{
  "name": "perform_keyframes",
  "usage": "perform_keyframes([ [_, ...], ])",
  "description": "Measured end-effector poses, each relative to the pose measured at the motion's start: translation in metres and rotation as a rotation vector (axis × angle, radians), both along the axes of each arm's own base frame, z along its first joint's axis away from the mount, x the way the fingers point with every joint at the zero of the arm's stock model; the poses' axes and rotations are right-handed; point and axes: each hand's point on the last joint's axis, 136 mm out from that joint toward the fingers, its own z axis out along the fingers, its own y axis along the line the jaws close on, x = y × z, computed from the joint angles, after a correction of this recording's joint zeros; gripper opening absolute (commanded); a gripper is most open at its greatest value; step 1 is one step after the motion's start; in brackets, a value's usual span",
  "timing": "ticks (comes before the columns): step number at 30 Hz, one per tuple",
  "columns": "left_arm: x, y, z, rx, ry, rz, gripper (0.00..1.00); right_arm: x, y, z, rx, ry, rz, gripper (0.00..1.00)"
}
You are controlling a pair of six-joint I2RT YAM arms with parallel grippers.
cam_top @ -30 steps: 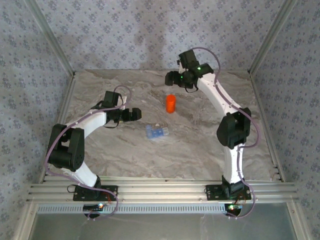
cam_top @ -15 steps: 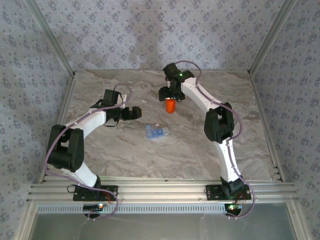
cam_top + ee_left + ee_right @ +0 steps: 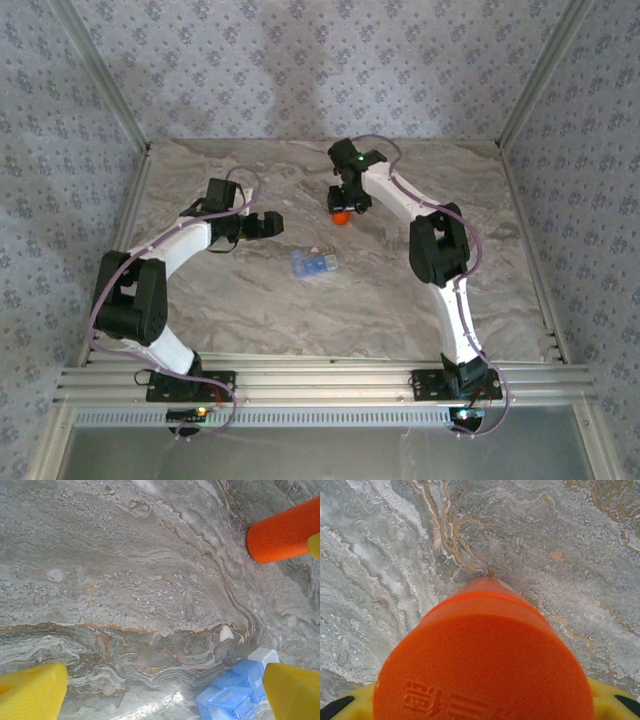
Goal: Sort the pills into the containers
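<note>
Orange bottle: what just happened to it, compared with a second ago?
The right gripper swung in from behind, dropped over the orange bottle and closed on it. The bottle's spot, the open left gripper and the blue container stayed the same.

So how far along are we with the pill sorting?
Nothing looks sorted yet. In hand: the right gripper is closed on the orange bottle, which stands on the table. The left gripper hangs open near the blue container. To do: a loose white piece, perhaps a pill, lies beside it.

Marbled grey table (image 3: 250, 300), floral-patterned walls (image 3: 300, 60), aluminium rails (image 3: 320, 385)
</note>
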Motion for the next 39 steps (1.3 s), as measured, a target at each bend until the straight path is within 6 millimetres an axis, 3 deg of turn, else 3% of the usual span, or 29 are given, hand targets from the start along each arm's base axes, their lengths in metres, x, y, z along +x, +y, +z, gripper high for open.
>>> perform_keyframes([
  [5,0.012,-0.005,0.019,-0.045,-0.028,0.026,1.0,-0.002,0.001,0.017,0.032,-0.016,0.004,0.33],
  [13,0.026,-0.014,0.039,-0.102,-0.1,0.017,1.0,-0.005,0.0,0.068,0.156,-0.062,0.006,0.33],
  [20,0.029,-0.029,0.059,-0.13,-0.191,-0.1,1.0,-0.009,-0.004,0.089,0.302,-0.028,-0.043,0.33],
  [26,0.027,-0.054,0.08,-0.184,-0.299,-0.223,1.0,-0.015,0.005,0.105,0.432,0.019,-0.039,0.33],
  [31,0.019,-0.083,0.1,-0.218,-0.422,-0.351,0.99,-0.025,0.018,0.131,0.551,0.044,0.014,0.33],
  [39,-0.01,-0.126,0.103,-0.164,-0.542,-0.555,0.85,-0.039,0.023,0.171,0.707,0.064,0.08,0.33],
])
